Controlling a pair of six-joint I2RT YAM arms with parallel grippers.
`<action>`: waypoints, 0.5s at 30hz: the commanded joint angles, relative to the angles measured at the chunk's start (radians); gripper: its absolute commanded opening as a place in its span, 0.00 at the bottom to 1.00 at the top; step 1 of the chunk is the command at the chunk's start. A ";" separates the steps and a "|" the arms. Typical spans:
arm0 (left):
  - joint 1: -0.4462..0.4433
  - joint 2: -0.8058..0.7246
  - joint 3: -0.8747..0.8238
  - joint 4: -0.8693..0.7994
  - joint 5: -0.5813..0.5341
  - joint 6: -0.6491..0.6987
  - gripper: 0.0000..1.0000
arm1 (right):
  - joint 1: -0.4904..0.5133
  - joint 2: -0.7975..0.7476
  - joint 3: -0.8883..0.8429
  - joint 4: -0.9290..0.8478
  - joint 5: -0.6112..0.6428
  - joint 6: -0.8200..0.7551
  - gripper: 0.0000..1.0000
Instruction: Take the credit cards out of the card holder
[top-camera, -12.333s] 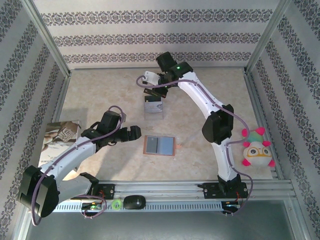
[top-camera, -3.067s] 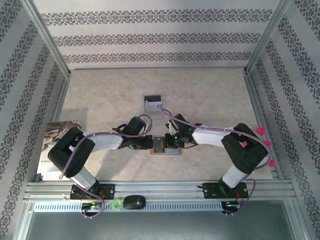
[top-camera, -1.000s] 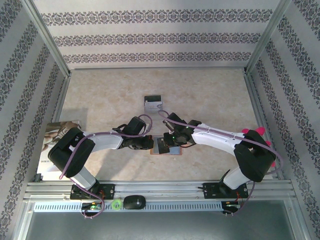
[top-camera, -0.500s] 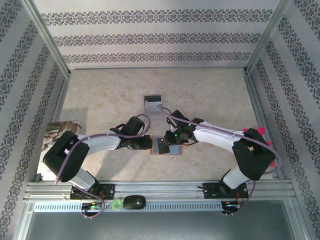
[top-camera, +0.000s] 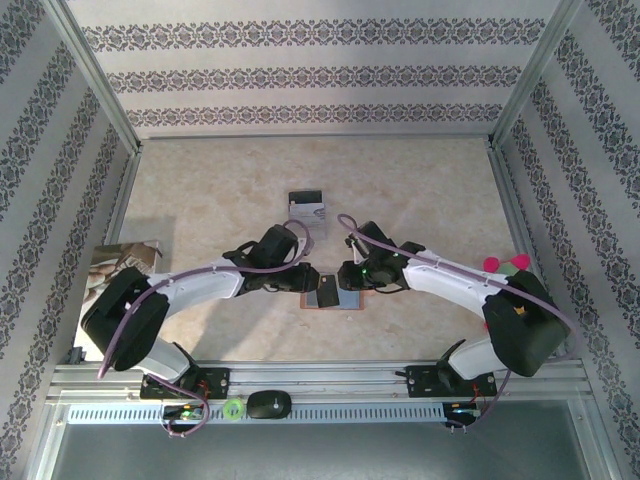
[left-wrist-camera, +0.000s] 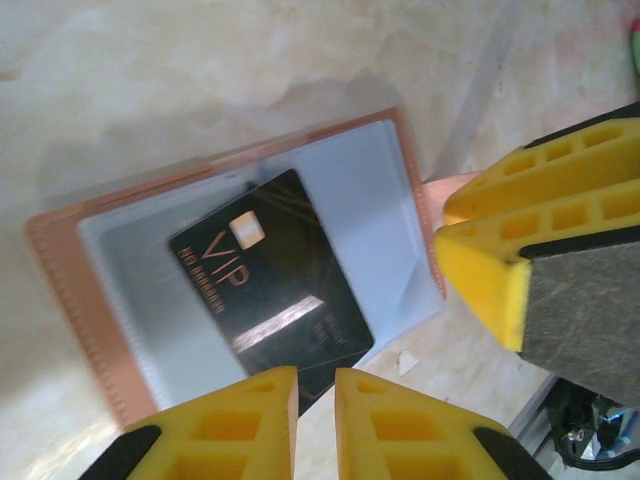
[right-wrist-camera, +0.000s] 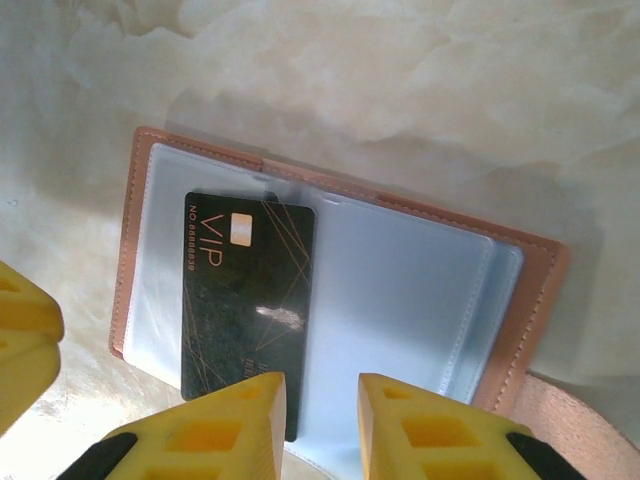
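The card holder (top-camera: 351, 301) lies open and flat on the table, tan leather with blue-grey panels (right-wrist-camera: 420, 300). A black VIP credit card (right-wrist-camera: 245, 300) lies loose and askew on its panels (left-wrist-camera: 370, 190), one corner of the card (left-wrist-camera: 270, 290) reaching the near edge. My left gripper (left-wrist-camera: 316, 385) hovers at that corner, its jaws a narrow slit apart with nothing between them. The right gripper (right-wrist-camera: 322, 395) hangs just above the holder's near edge, open and holding nothing. Seen from above, the left gripper (top-camera: 303, 283) and right gripper (top-camera: 345, 278) flank the holder.
A silvery clear plastic case (top-camera: 307, 210) with a black end stands behind the holder. A booklet (top-camera: 115, 275) lies at the left wall. A plush toy (top-camera: 505, 265) peeks from behind the right arm. A black mouse (top-camera: 268, 403) sits on the front rail.
The right gripper has come forward and down to the holder. My left jaws have closed to a narrow gap, and the black card now lies free on the panels.
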 joint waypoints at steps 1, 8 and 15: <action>-0.023 0.040 0.033 0.032 0.028 -0.004 0.16 | -0.011 -0.040 -0.031 0.015 -0.022 -0.006 0.26; -0.013 0.108 0.013 0.053 0.022 -0.018 0.06 | -0.018 -0.054 -0.065 0.052 -0.071 -0.014 0.27; 0.006 0.166 0.020 0.056 0.018 0.001 0.02 | -0.018 -0.017 -0.069 0.095 -0.144 -0.025 0.29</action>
